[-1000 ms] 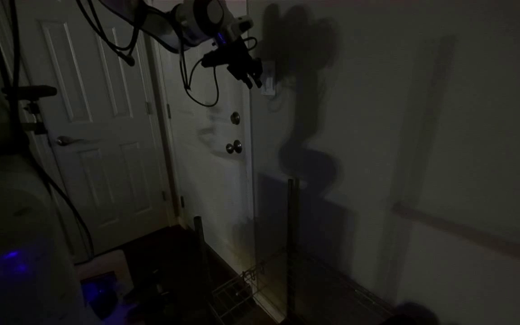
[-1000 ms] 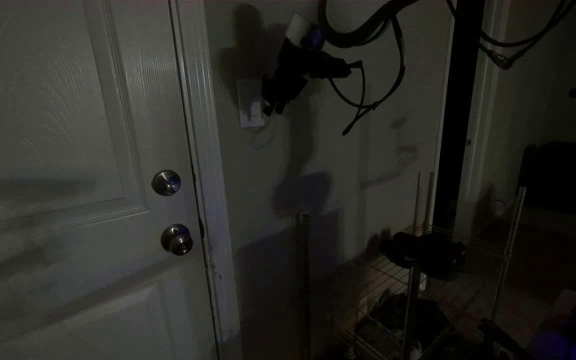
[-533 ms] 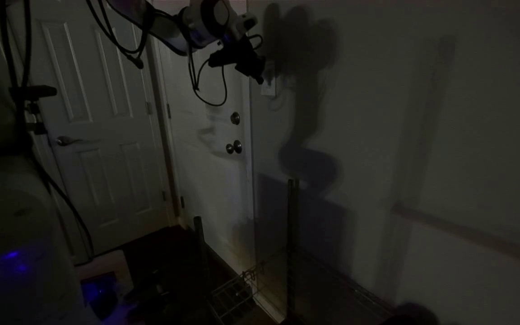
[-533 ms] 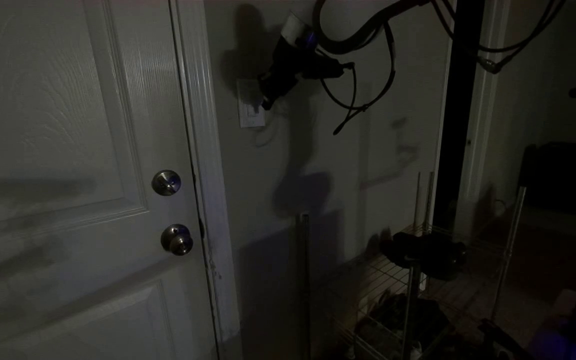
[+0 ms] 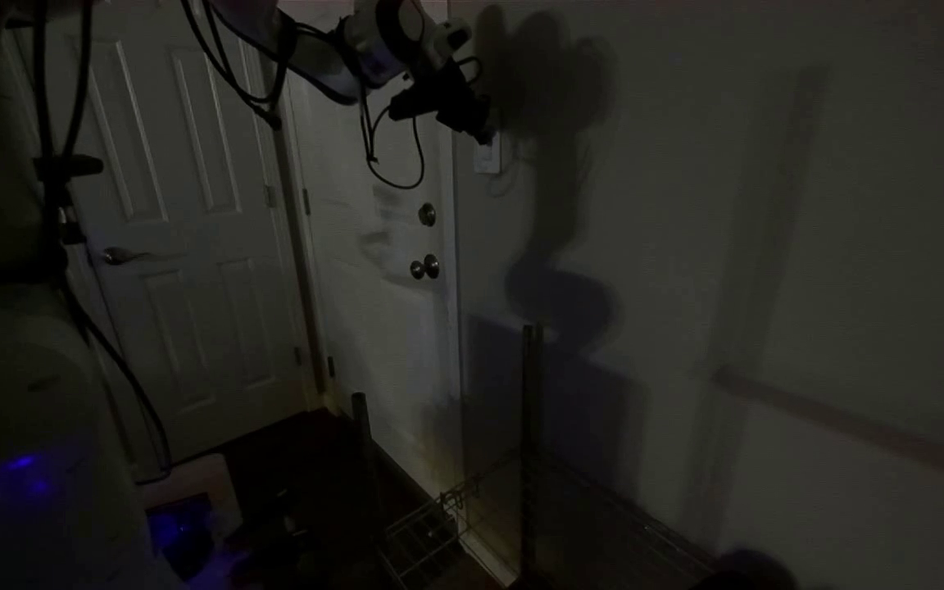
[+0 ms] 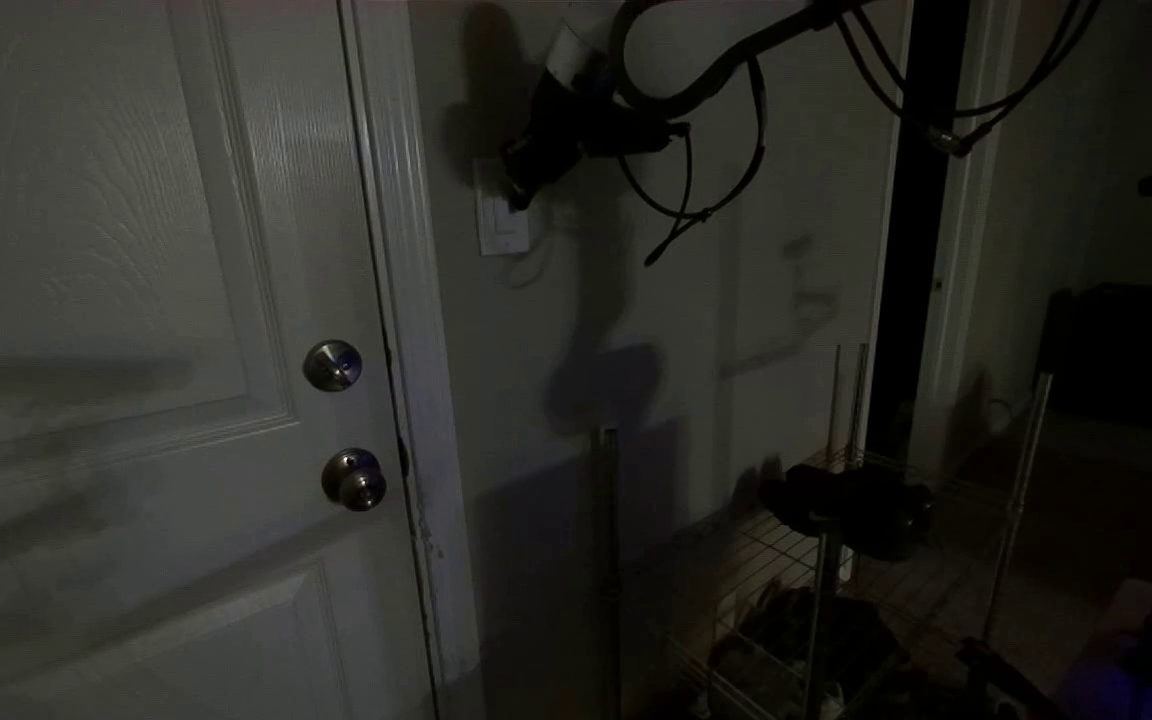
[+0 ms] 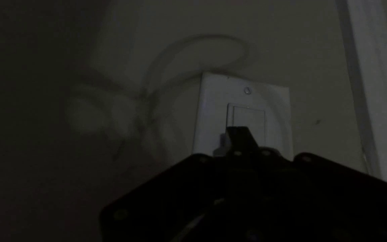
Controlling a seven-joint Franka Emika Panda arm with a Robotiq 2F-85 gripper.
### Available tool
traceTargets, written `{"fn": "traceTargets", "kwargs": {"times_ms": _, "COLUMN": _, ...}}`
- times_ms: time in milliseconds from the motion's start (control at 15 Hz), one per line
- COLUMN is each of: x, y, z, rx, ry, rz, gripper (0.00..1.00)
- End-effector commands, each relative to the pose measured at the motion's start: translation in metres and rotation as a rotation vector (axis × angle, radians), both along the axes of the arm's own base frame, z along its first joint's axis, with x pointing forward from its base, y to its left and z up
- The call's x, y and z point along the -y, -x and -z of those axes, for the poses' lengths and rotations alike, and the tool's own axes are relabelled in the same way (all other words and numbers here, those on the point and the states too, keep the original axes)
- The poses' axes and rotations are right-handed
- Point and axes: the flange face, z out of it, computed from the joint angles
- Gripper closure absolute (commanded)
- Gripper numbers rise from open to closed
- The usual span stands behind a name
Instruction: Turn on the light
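"What's your gripper (image 7: 237,128) doing?"

"I have it fully closed: the fingers (image 7: 242,139) sit together as one dark wedge rising from the bottom of my wrist view, with nothing pinched between them that I can see."

"And the light switch (image 7: 244,97)?"

"Right of centre in that view, a white plate with a rectangular rocker (image 7: 251,120). From there my fingers hide the rocker's lower left part. In both exterior views the switch sits in the upper half, near the middle, and the gripper's tip overlaps it."

"So you're touching it?"

"I can't tell. Every view is too dark for me to make out contact."

"What else do you see?"

"In an exterior view, a door (image 6: 116,300) fills the left side, with a deadbolt (image 6: 333,365) above a round knob (image 6: 353,480); a wire rack (image 6: 820,610) stands lower right. In an exterior view my arm (image 5: 316,65) slants down from the upper left, and a broad shadow (image 5: 554,164) lies on the wall (image 5: 669,180) right of the switch."
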Motion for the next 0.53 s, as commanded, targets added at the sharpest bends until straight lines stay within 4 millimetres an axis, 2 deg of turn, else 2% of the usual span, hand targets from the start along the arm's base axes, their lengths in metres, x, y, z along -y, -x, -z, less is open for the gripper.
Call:
{"fn": "traceTargets", "kwargs": {"times_ms": 0, "x": -0.0067, "y": -0.0133, "z": -0.0038, "rx": 0.04, "ry": -0.008, "rz": 0.034, "gripper": 1.0}}
{"fn": "traceTargets", "kwargs": {"times_ms": 267, "x": -0.0135, "y": -0.0134, "z": -0.0037, "rx": 0.036, "ry": -0.006, "rz": 0.056, "gripper": 1.0}}
{"fn": "traceTargets", "kwargs": {"times_ms": 467, "x": -0.0102, "y": -0.0081, "z": 0.0, "rx": 0.0, "ry": 0.001, "rz": 0.072, "gripper": 1.0}}
